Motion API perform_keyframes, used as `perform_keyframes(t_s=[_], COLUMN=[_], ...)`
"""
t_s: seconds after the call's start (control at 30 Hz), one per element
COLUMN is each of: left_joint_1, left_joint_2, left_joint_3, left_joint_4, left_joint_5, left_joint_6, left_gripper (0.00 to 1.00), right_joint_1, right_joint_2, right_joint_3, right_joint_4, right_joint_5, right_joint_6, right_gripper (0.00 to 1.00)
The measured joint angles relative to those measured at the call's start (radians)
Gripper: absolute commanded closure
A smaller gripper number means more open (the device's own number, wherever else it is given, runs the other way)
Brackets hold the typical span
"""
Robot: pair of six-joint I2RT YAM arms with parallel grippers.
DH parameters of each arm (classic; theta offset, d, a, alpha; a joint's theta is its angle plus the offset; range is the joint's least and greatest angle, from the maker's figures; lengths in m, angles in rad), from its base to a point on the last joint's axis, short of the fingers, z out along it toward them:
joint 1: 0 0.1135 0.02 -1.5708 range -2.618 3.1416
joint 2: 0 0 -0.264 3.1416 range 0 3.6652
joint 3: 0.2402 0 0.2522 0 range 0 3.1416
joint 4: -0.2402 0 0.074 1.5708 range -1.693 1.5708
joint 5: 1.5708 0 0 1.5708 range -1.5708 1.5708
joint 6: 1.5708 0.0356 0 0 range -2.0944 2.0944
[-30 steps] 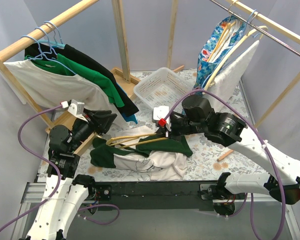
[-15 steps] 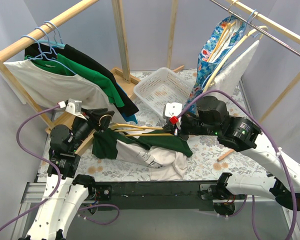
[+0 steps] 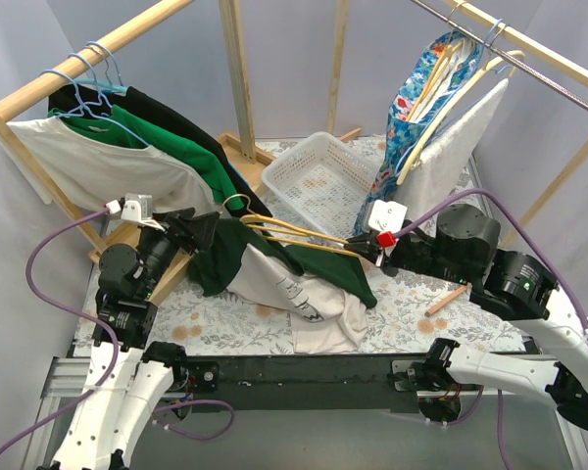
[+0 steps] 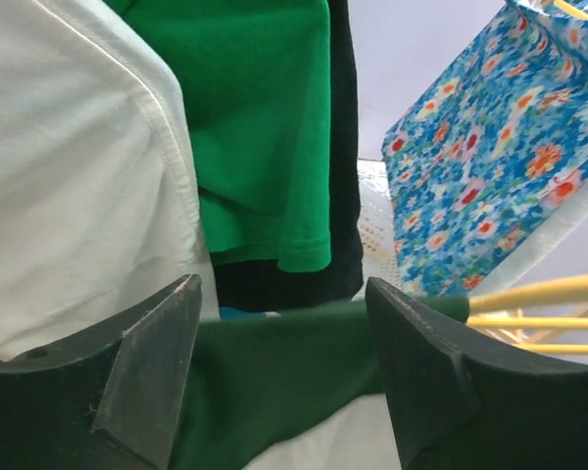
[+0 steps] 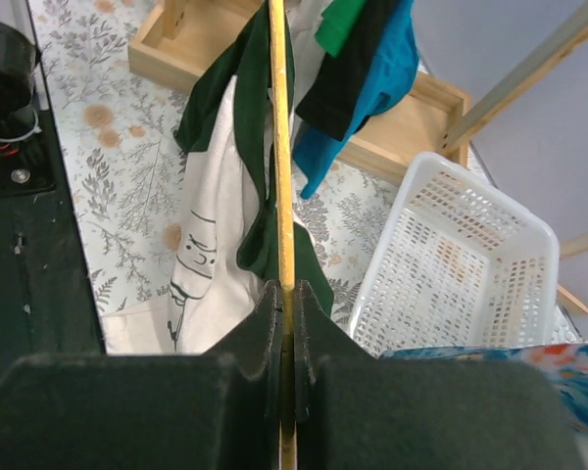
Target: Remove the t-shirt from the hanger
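Pinched the wooden hanger (image 3: 309,238) near one end in the right claw (image 3: 380,253), pads pressed tight on the bar. Traced the hanger's long axis slanting across the bench (image 3: 421,304), from that claw on the right up and leftward to the hook just beside the left claw (image 3: 204,233). Found the t-shirt (image 3: 284,284), dark green in the sleeves and white in the body, draped over the bar, its upper part hanging off the left half and its lower part pooled on the bench under the middle. Saw the left claw spread, with dark green cloth showing between its fingers (image 4: 147,362) but, as far as could be told, not clamped.

Judged the left claw the nearer to the cloth, with the shirt lying just right of it and below. Reckoned on needing a fresh hold there while drawing the hanger away along its own line. Noted a flat bench under a soft printed cover. Noted little room: hung shirts (image 3: 108,166) close behind the left claw, a white basket (image 3: 294,155) just beyond the hanger, a floral garment (image 3: 412,108) near the right claw.
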Motion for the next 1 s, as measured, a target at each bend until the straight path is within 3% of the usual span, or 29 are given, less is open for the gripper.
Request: perform_keyframes(t_s=[0.07,0.33,0.73,0.83,0.9,0.93,0.97,1.0], left_joint_1=[0.0,0.0,0.0,0.0,0.0,0.0,0.0,0.0], left_joint_2=[0.0,0.034,0.087,0.12,0.143,0.152,0.158,0.16], left_joint_3=[0.0,-0.134,-0.176,-0.176,-0.176,-0.176,-0.176,-0.176], left_joint_4=[0.0,0.036,0.069,0.08,0.083,0.084,0.086,0.089], left_joint_5=[0.008,0.062,0.118,0.145,0.161,0.166,0.168,0.169], left_joint_6=[0.004,-0.053,-0.101,-0.102,-0.102,-0.104,-0.105,-0.106], left_gripper=[0.23,0.24,0.37,0.44,0.55,0.63,0.82,0.89], right_joint_1=[0.0,-0.001,-0.001,-0.001,-0.001,-0.001,-0.001,-0.001], right_joint_2=[-0.014,-0.027,-0.105,-0.12,-0.128,-0.131,-0.133,-0.134], right_joint_3=[0.0,0.042,0.053,0.053,0.053,0.053,0.053,0.053], right_joint_4=[0.003,-0.069,-0.107,-0.11,-0.111,-0.111,-0.111,-0.111], right_joint_5=[0.014,0.026,0.085,0.051,0.024,0.009,-0.003,-0.011], right_joint_6=[0.002,0.026,0.09,0.094,0.094,0.094,0.095,0.095], right_gripper=[0.99,0.99,0.99,0.99,0.99,0.99,0.99,0.99])
